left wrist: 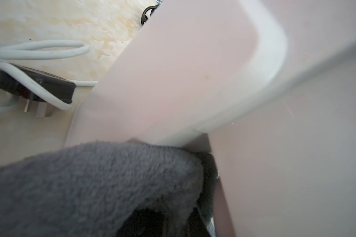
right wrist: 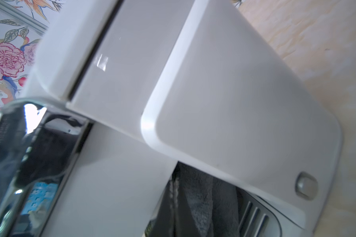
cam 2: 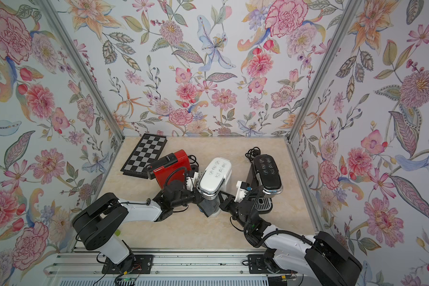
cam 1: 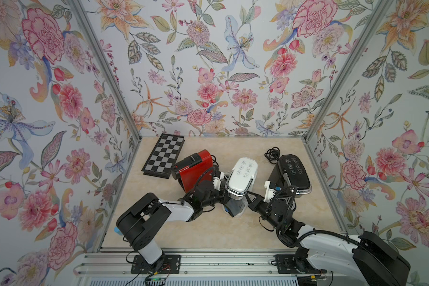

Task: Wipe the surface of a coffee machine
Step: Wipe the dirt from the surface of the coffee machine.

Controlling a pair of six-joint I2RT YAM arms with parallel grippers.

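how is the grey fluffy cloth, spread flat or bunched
Bunched: the grey fluffy cloth forms a thick rounded wad against the white plastic coffee machine.

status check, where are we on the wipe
Left hand shut on grey cloth, under head of white coffee machine. Right hand shut, alongside. Red machine, black machine crowd the arms.

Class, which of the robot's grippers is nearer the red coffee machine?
Left. The left gripper, holding the cloth, is close beside the red coffee machine; the right gripper is past the white machine.

Floral walls (cam 1: 208, 62) — beige marble tbl (cam 1: 208, 235)
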